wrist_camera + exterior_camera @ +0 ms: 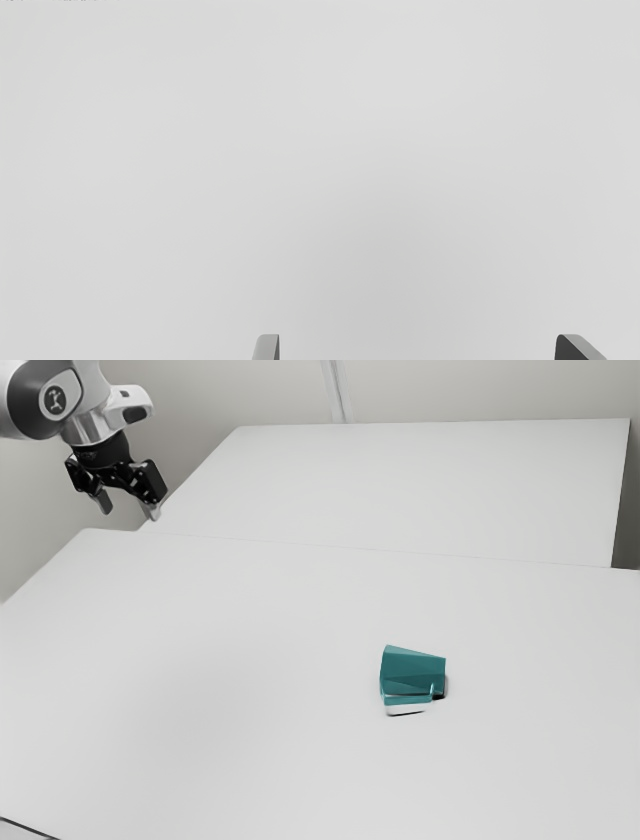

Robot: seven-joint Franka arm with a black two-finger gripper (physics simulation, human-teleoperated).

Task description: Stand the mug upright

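My gripper [128, 512] hangs at the exterior view's upper left, far from the mug and above the table's far left edge. In the wrist view the two fingers of the gripper [417, 345] stand wide apart with nothing between them. The teal mug [412, 672] lies on its side on the white table, right of centre in the exterior view. A pale patch borders its lower side; whether that is its handle or its inside, I cannot tell.
The white table [220, 660] spreads under the mug and toward the arm. Behind it is another white surface [420, 480], with a thin seam between the two. Pale walls stand behind.
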